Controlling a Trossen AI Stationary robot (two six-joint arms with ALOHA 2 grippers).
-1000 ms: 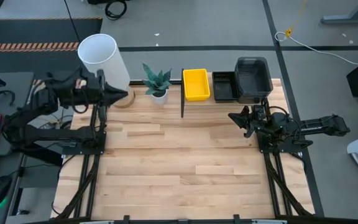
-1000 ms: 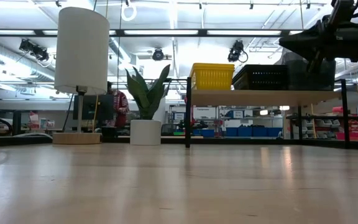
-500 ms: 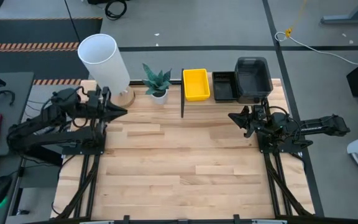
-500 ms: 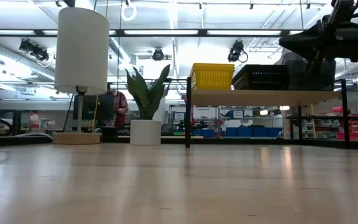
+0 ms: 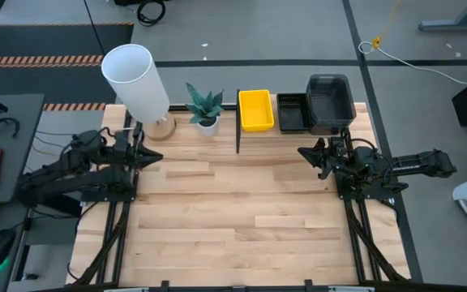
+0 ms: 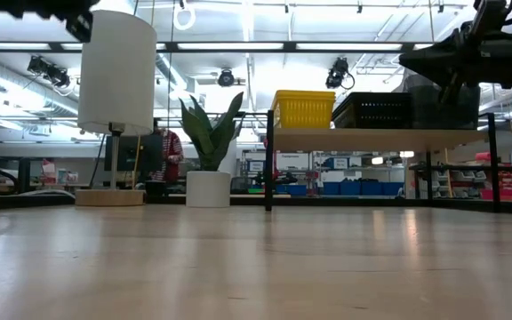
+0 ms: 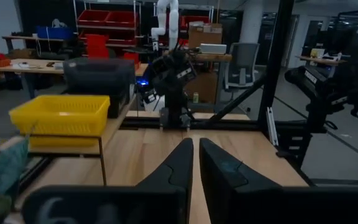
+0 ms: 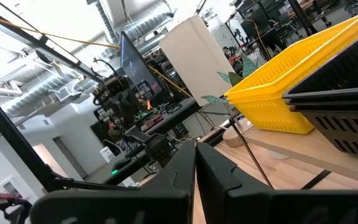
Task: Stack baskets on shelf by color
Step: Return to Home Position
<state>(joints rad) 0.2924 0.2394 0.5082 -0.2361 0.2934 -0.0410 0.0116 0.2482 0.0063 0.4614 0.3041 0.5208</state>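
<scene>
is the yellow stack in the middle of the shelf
No, the yellow stack sits at the shelf's end nearest the plant; the black mesh stack is in the middle.

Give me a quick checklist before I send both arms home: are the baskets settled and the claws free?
1. Yellow baskets on the shelf: ok.
2. Black mesh baskets on the shelf, beside the yellow ones: ok.
3. Grey baskets on the shelf, at the end nearest the right arm: ok.
4. Left claw shut, holding nothing: ok.
5. Right claw shut, holding nothing, short of the shelf: ok.
6. Three baskets in every stack: cannot tell.
</scene>
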